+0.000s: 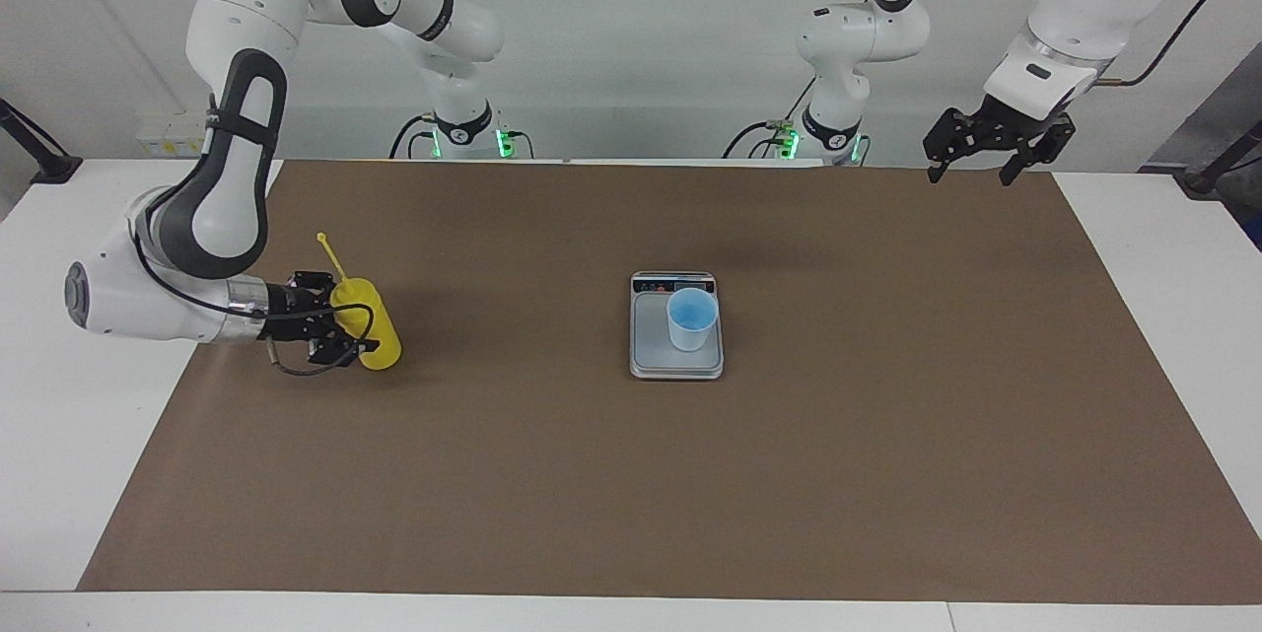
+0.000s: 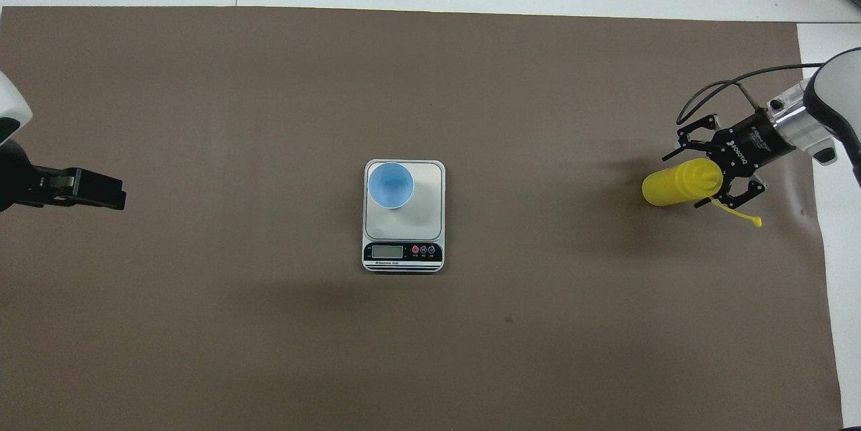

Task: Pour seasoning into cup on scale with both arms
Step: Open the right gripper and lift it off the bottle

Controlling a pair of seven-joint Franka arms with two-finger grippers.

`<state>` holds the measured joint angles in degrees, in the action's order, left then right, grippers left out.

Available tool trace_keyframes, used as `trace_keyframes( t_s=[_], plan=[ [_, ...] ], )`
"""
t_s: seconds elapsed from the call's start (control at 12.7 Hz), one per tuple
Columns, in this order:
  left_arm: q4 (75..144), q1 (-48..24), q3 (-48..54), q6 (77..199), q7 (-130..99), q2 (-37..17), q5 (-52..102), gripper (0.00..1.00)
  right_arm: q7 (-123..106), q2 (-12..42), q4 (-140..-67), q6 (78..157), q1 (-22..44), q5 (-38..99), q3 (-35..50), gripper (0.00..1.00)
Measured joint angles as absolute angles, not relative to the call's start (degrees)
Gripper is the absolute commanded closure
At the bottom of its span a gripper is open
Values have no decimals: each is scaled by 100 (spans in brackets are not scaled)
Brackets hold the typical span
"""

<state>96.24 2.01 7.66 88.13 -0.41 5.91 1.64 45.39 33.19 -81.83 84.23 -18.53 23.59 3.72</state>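
Observation:
The yellow seasoning bottle [image 1: 380, 336] [image 2: 672, 185] stands on the brown mat toward the right arm's end of the table, its tethered tip cap hanging loose. My right gripper [image 1: 343, 315] [image 2: 703, 179] reaches in low and slanting down at the bottle's cap end. Its fingers are spread on either side of the bottle, open. The light-blue cup [image 1: 691, 318] [image 2: 390, 185] stands on the scale [image 1: 651, 341] [image 2: 427, 212] at mid-table. My left gripper [image 1: 991, 154] [image 2: 87, 189] hangs open in the air over the mat toward the left arm's end and waits.
The brown mat [image 1: 631, 474] covers most of the white table [image 1: 59, 435]. The scale's display strip [image 2: 403, 253] faces the robots.

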Motion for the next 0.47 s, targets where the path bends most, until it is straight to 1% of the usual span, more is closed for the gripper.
trace_keyframes(
  t_s=[0.24,0.47],
  plan=[
    [9624,201,766,8813,-41,591,164,0,4243,3050,-8184,8588,-1866,2233,365,0],
    [9624,201,766,8813,-41,591,164,0,3474,2735,-8194,8772,-1868,1510,362,0]
  ],
)
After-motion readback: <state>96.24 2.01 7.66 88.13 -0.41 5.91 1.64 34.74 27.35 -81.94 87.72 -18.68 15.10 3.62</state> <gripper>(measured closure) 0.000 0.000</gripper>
